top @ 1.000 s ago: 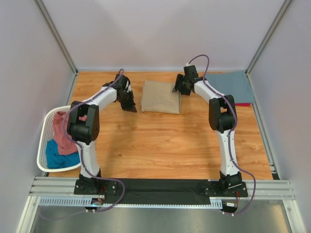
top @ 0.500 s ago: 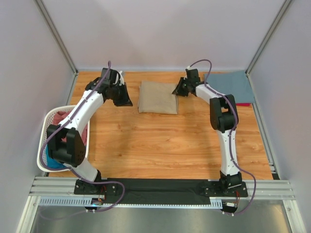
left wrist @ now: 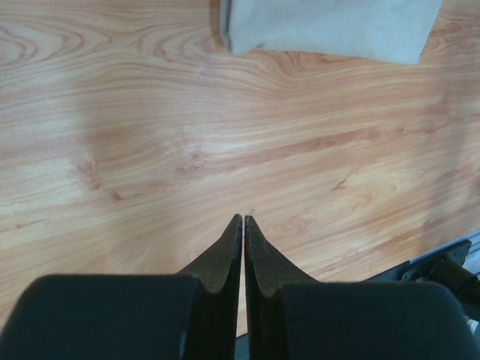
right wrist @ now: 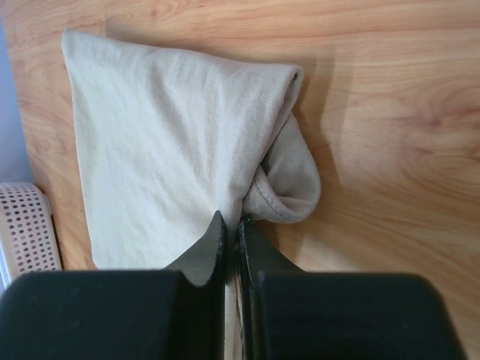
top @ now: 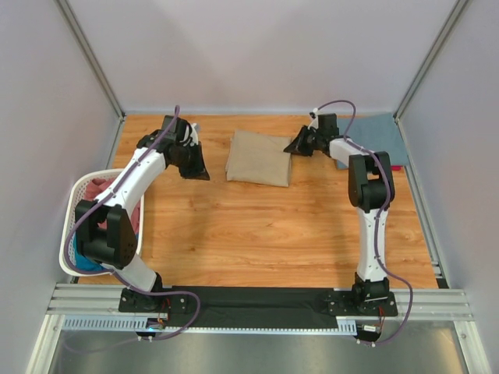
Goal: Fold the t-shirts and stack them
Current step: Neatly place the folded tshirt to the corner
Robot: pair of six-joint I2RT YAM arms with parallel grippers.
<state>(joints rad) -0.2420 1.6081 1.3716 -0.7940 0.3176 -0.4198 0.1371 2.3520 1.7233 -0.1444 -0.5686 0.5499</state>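
A folded tan t-shirt lies at the back middle of the table. My right gripper is shut on its right edge. In the right wrist view the tan t-shirt spreads ahead of the right gripper, and a rolled hem is bunched beside the fingertips. My left gripper hovers left of the shirt, shut and holding nothing. In the left wrist view the left gripper is over bare wood, with the tan t-shirt at the top edge. A slate blue t-shirt lies flat at the back right, over a red one.
A white slatted basket sits at the table's left edge with a pink t-shirt and a teal one in it. Its corner shows in the right wrist view. Grey walls enclose three sides.
The right gripper closed on the tan t-shirt's right edge and drew it slightly to the right. The left arm swung out to the left and its gripper stayed shut.
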